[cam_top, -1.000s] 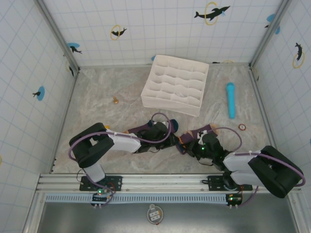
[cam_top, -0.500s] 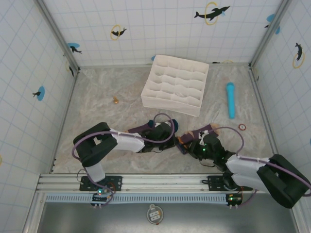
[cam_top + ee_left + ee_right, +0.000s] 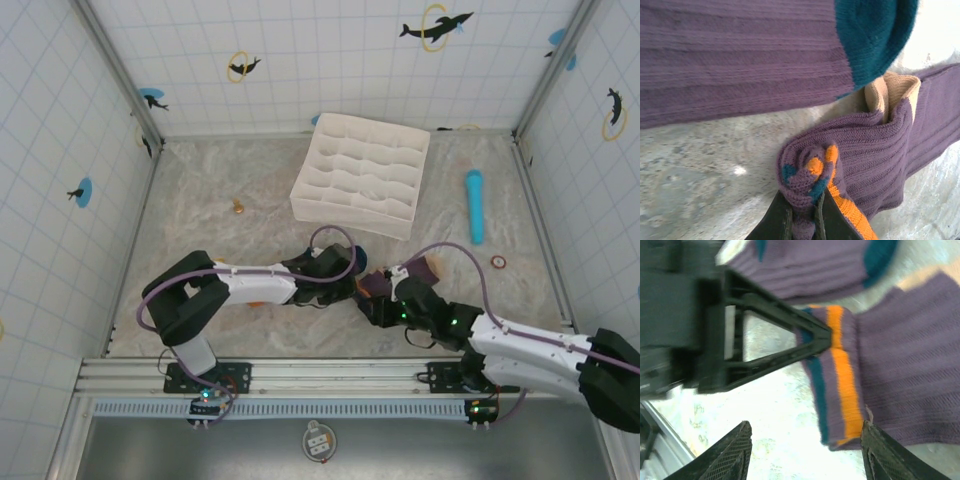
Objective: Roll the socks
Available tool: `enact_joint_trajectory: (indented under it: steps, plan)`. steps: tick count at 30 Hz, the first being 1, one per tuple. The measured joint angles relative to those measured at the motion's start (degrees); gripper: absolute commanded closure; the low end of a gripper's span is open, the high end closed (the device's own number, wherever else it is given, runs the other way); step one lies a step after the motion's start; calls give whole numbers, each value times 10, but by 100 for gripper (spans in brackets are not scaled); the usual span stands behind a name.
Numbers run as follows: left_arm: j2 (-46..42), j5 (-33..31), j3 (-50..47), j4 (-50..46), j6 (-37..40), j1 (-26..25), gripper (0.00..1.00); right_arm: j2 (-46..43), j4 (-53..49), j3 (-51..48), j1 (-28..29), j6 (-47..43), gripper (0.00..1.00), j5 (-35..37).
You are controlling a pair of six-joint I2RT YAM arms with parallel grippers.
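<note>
Two purple ribbed socks (image 3: 368,284) lie at the table's near middle. In the left wrist view the sock with the dark teal heel (image 3: 740,60) stretches across the top. Below it the sock with the tan heel (image 3: 890,90) is curled at its striped cuff (image 3: 810,175). My left gripper (image 3: 802,202) is shut on that cuff. In the right wrist view the orange and teal striped cuff (image 3: 835,370) hangs from the left gripper's black fingers (image 3: 775,340). My right gripper (image 3: 806,427) stands open just short of the cuff, one finger (image 3: 732,452) on each side.
A white divided organizer box (image 3: 362,176) stands behind the socks. A light blue cylinder (image 3: 474,205) lies at the right, with a small red ring (image 3: 498,262) near it. A small orange object (image 3: 238,207) sits at the left. Tiled walls close in three sides.
The right arm has raised and turned its gripper a little, opening it at the socks. The left gripper has shifted slightly left with the cuff in it.
</note>
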Motion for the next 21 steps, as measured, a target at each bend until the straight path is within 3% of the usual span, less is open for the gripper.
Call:
enact_joint_trajectory:
  steps: [2, 5, 10, 16, 21]
  plan:
    - [-3, 4, 0, -10, 0, 5, 100, 11, -16, 21, 43, -37, 38, 55]
    - [-5, 13, 5, -29, 3, 12, 100, 52, -32, 42, 105, -93, 28, 142]
    - [-5, 29, 21, -66, 9, 23, 100, 159, -50, 75, 197, -171, 27, 280]
    - [-5, 52, 26, -84, 10, 32, 100, 285, -54, 136, 265, -222, 29, 424]
    - [-5, 63, 28, -92, 11, 34, 100, 368, -60, 175, 286, -235, 34, 504]
